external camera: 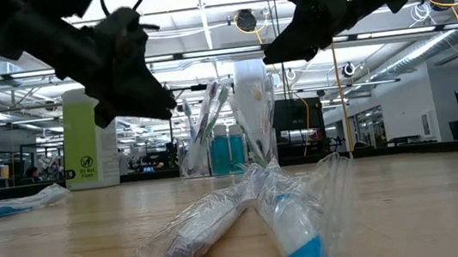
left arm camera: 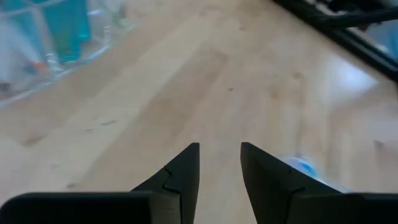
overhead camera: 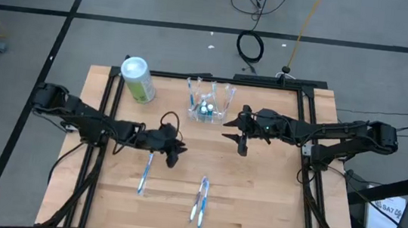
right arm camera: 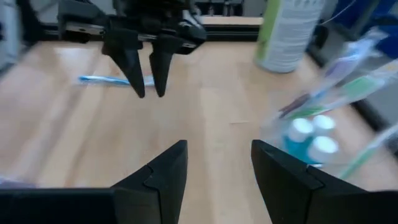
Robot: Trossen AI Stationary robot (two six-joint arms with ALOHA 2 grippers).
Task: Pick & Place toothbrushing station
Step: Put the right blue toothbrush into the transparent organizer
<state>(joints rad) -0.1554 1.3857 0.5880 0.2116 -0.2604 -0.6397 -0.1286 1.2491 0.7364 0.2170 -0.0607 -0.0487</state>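
Observation:
The toothbrushing station (overhead camera: 208, 108) is a clear plastic holder standing on its base at the table's far middle. It holds upright wrapped toothbrushes and small teal bottles, and also shows in the low view (external camera: 230, 141) and the right wrist view (right arm camera: 317, 134). My left gripper (overhead camera: 175, 153) is open and empty above the table, near and left of the holder. It also shows in the left wrist view (left arm camera: 219, 158). My right gripper (overhead camera: 236, 142) is open and empty, just right and near of the holder, and also shows in the right wrist view (right arm camera: 217, 165).
A green-and-white canister (overhead camera: 138, 79) stands at the far left. One wrapped toothbrush (overhead camera: 144, 176) lies near my left gripper, and two more wrapped toothbrushes (overhead camera: 199, 201) lie near the front edge. A black frame (overhead camera: 308, 132) runs along the table's sides.

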